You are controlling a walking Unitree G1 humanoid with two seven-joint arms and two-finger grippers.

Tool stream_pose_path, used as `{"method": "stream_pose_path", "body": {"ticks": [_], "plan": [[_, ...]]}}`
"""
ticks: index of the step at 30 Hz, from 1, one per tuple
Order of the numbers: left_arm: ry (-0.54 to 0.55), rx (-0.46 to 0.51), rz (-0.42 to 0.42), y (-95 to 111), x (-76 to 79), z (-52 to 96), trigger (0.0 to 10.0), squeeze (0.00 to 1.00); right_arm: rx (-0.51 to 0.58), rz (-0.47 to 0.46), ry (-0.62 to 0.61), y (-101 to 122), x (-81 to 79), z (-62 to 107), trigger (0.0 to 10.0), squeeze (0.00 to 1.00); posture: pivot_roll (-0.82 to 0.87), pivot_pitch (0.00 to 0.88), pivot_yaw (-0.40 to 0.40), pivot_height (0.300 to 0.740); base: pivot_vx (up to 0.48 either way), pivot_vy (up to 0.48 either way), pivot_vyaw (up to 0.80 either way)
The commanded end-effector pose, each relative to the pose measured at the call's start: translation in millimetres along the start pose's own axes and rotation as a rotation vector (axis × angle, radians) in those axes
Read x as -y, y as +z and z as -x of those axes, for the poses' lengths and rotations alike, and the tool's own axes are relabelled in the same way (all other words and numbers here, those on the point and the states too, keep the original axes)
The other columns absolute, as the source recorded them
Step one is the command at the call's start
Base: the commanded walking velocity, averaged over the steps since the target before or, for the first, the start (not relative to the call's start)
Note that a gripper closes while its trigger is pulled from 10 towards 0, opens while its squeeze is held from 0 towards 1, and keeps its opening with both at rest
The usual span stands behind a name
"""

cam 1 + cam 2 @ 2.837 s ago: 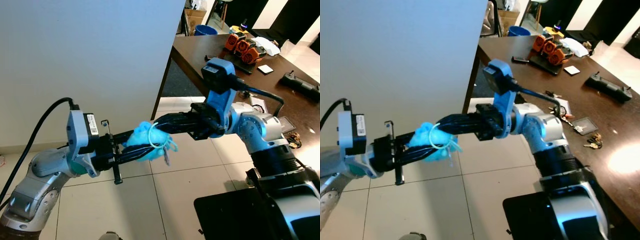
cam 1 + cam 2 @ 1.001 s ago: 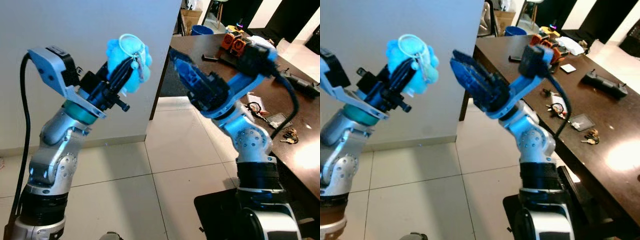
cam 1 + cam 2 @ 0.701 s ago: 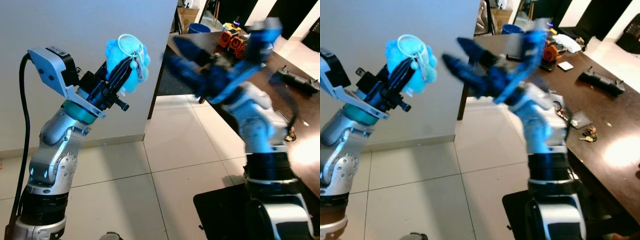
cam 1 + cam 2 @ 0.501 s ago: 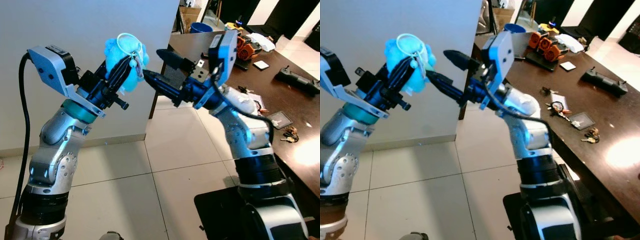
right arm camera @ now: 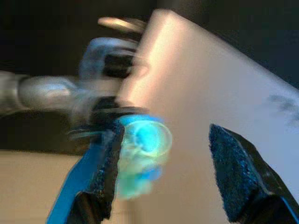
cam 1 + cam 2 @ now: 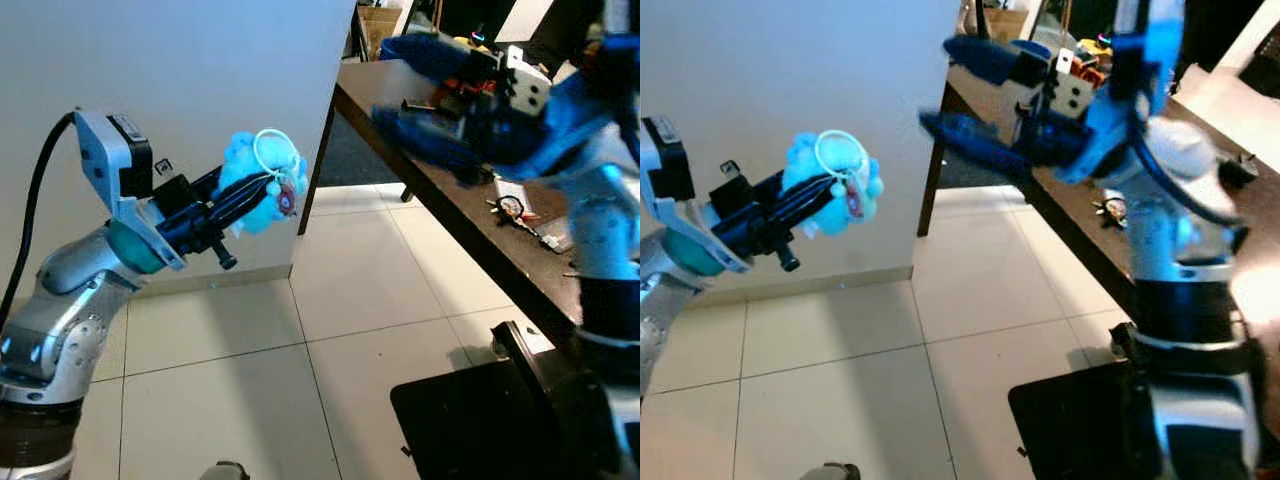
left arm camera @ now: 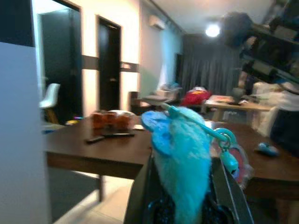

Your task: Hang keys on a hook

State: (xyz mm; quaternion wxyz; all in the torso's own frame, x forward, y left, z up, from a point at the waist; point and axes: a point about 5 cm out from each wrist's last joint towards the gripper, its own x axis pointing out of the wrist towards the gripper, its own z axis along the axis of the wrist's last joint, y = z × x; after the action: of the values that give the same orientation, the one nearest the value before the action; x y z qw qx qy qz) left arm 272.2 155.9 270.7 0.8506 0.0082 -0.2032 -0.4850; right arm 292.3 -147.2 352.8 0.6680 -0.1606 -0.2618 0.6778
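No legible writing. Left gripper clamped on blue plush keyring beside white wall. Right gripper, fingers apart, over table edge.

I see a plain white wall on the left, ending at a corner. The floor is pale square tiles with thin dark joints. A long dark wooden table runs back on the right, carrying orange items at its far end. Behind it are a dark doorway, a white chair and a ceiling light.
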Motion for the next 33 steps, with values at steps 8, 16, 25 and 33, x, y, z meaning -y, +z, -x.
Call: {"method": "stream_pose_path", "body": {"ticks": [8, 16, 25, 33], "plan": [[-0.398, 0.097, 0.182, 25.8, 29.9, 13.1, 10.0, 0.0, 0.222, -0.235, 0.177, 5.1, 6.7, 14.3, 10.0, 0.0, 0.23, 0.008, -0.082, 0.74, 0.0, 0.0, 0.0], [-0.613, 0.027, 0.292, 27.9, 46.6, 29.2, 10.0, 0.0, 0.19, -0.334, 0.232, -15.9, 1.8, 3.7, 10.0, 0.0, 0.25, 0.02, -0.084, 0.74, 0.0, 0.0, 0.0], [-0.653, 0.031, 0.407, 22.8, 54.0, 23.9, 10.0, 0.0, 0.19, -0.417, 0.332, -25.7, -10.0, -14.4, 10.0, 0.0, 0.24, 0.024, -0.079, 0.74, 0.0, 0.0, 0.0], [-0.635, 0.047, 0.517, 15.2, 50.2, 15.1, 10.0, 0.0, 0.163, -0.392, 0.445, -35.4, -20.9, -45.1, 10.0, 0.0, 0.24, 0.021, -0.065, 0.74, 0.0, 0.0, 0.0]]}}
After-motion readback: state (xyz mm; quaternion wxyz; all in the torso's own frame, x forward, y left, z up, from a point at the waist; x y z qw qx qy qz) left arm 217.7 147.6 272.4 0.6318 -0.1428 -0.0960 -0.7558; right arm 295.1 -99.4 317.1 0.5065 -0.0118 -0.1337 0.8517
